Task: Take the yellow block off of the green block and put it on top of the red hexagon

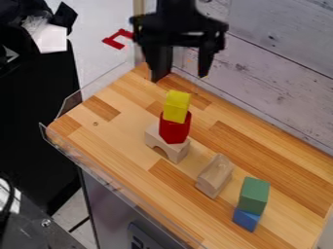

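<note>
Begins at left with a pale arch (177,153) on the table (123,131), directly beneath the red hexagon (174,131). Leads up from there to the yellow block (176,107), resting on top of the red hexagon with its long axis upright. Looks like the asked-for stack, so probably nothing left to carry.

Next, above and beyond the red hexagon, comes to the fingers (205,58), spread apart and gripping nothing. Seen from them, has the yellow block lower down and toward the camera, outside the gap. Turns on just that relation now: likely calls for keeping up and away, since dipping toward the camera could knock the upright block off its perch. Cannot tell the exact height between.

Further right, continues with a plain wooden block (215,176), near the red hexagon, and ends with a blue block (247,220) under the green block (254,192), both well apart from the red hexagon.
</note>
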Motion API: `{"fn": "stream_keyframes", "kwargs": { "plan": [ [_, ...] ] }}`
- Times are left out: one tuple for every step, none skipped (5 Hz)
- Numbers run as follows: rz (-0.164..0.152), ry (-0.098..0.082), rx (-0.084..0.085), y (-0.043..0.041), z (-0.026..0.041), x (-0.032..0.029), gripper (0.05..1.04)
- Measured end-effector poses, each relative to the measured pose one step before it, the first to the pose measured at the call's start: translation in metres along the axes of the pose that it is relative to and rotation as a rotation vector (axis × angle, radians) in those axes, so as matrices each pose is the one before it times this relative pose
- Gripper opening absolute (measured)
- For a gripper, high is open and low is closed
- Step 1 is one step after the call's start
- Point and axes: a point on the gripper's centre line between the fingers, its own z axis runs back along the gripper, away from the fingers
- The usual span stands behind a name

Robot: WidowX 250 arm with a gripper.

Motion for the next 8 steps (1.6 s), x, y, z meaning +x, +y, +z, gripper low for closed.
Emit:
{"fn": "stream_keyframes", "kwargs": {
  "plan": [
    [-0.1566, 0.0333, 0.0072, -0.02041, 0.00887, -0.01366, 1.000],
    [-0.1384, 0.0627, -0.0259, -0.03322, -0.01382, -0.01281, 1.000],
    [-0.0510, 0.0486, -0.0234, -0.01655, -0.01508, -0.00662, 1.000],
    [-0.0195, 0.0240, 0.0010, -0.00452, -0.01002, -0.00167, 1.000],
    [0.0073, 0.0258, 0.0147, 0.00206, -0.00960, -0.00066, 1.000],
    [0.0125, -0.0045, 0.0129, 0.00463, -0.00645, 0.00359, 1.000],
    [-0.0019, 0.0105, 0.0071, 0.00114, -0.01191, -0.00219, 1.000],
    [-0.0083, -0.0032, -0.0094, -0.00277, -0.00425, 0.00003, 1.000]
  ]
}}
